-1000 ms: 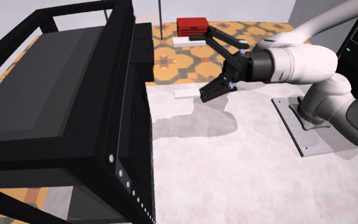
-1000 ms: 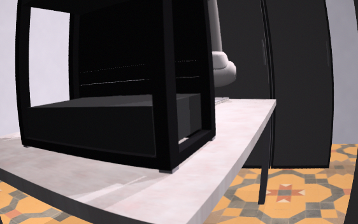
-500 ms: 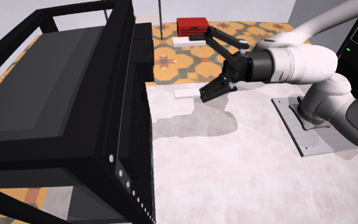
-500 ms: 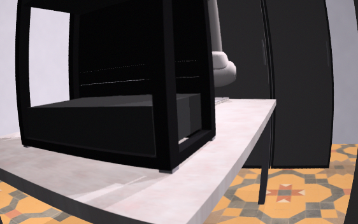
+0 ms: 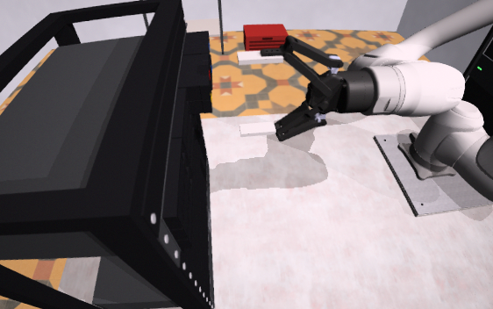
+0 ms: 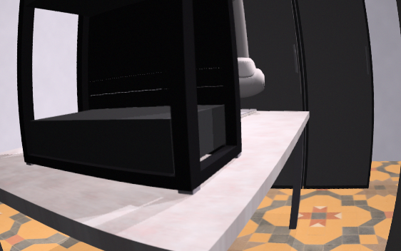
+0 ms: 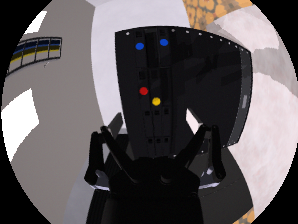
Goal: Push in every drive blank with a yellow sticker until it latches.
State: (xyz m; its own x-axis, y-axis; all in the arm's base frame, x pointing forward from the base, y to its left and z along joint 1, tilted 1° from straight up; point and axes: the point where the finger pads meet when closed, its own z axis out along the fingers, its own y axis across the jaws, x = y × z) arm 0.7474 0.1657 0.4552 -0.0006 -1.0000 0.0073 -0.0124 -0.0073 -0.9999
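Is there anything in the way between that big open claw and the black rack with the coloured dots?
Nothing solid. In the top view only bare white table and shadow separate the open gripper from the rack. The wrist view shows its front unobstructed too.

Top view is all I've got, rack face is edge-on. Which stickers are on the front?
Observer: The wrist view shows four dots on the rack front: two blue stickers side by side up top, a red sticker below them, and a yellow sticker just lower and to the right of the red.
Operator: Only one yellow?
Observer: One is all the wrist view shows; the gripper body covers the lower part of the front.
Operator: Gripper lined up on it?
Observer: Roughly. The yellow dot sits above the gap between the open, empty fingers, near centre.
Operator: Rack sitting flat?
Observer: The exterior view shows its near foot resting on the table.
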